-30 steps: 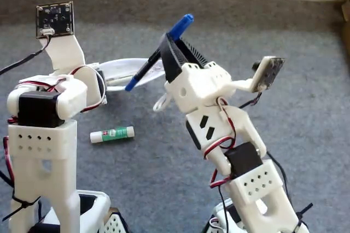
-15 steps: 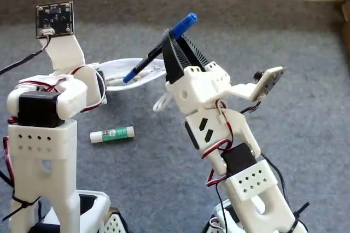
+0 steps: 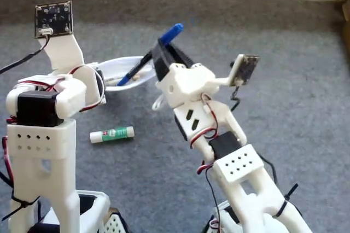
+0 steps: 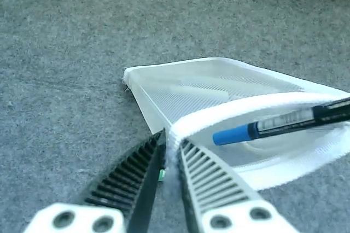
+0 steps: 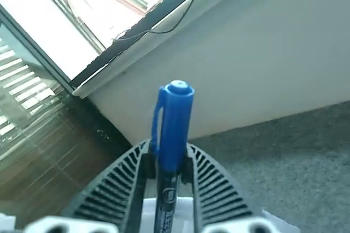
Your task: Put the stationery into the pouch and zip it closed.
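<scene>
The blue pen (image 3: 136, 68) is sitting on a slant in the right gripper (image 3: 158, 44), capped end pointing up and away from the table. Its lower blue end is dipping toward the open mouth of the white mesh pouch (image 3: 127, 59), so its long axis is running almost straight down the line it needs to follow. From the left wrist, that lower end (image 4: 235, 133) is showing between the upper and lower bands of the pouch's rim, so I judge it is just inside the opening rather than beside it. The right gripper (image 5: 167, 153) is clamping the pen (image 5: 174, 126) just below the cap, its ribbed fingers pressing both sides of the black barrel. The pen is slim, rigid and smooth, and it looks likely to slide in once it is let go. The pouch (image 4: 208, 88) is held up by its rim over the grey carpet (image 3: 273, 107) with its far end closed. A pale slender shape is showing through its mesh, too faint to name. The left gripper (image 4: 172, 141) is pinching the rim nearly closed-tight and lifting that edge, which is keeping the mouth gaping toward the pen. The right arm is plainly the nearer one for the drop. A glue stick (image 3: 112, 133) is lying on its side on the carpet, near the left arm's base and well apart from the pouch.
</scene>
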Controlling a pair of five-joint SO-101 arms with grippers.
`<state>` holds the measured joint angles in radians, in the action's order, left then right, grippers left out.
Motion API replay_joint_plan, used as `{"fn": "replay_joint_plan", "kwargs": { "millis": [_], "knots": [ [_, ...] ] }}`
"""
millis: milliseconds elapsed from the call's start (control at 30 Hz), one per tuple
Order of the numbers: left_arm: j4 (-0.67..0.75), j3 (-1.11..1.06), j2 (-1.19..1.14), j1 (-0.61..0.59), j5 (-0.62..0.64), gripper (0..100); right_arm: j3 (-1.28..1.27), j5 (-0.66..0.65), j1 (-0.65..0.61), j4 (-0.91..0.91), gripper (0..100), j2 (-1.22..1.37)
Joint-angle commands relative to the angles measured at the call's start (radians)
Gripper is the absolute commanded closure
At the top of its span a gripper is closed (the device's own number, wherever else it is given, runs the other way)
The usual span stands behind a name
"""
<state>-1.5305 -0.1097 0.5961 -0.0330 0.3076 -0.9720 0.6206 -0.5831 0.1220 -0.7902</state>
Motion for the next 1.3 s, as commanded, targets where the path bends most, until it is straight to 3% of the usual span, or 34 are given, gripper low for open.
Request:
{"fn": "replay_joint_plan", "kwargs": {
  "millis": [0, 267, 700, 833, 1100, 1267],
  "knots": [
    [-0.003, 0.047, 0.021, -0.015, -0.008, 99, 0.008, -0.155, -0.094, 0.030, 98.4, 0.005],
    [-0.003, 0.045, 0.021, -0.015, -0.008, 99, -0.036, -0.318, -0.162, 0.028, 98.4, -0.001],
    [0.005, 0.018, 0.021, -0.015, -0.009, 99, -0.036, -0.345, -0.162, 0.018, 95.3, -0.002],
    [0.005, 0.018, 0.021, -0.015, -0.009, 99, -0.035, -0.341, -0.162, -0.088, 87.4, -0.002],
    [0.005, 0.016, 0.021, -0.016, -0.009, 99, -0.039, -0.345, -0.163, -0.163, 87.2, -0.114],
    [0.005, 0.016, 0.021, -0.016, -0.009, 99, -0.001, -0.345, -0.166, -0.341, 87.2, -0.254]
  ]
}}
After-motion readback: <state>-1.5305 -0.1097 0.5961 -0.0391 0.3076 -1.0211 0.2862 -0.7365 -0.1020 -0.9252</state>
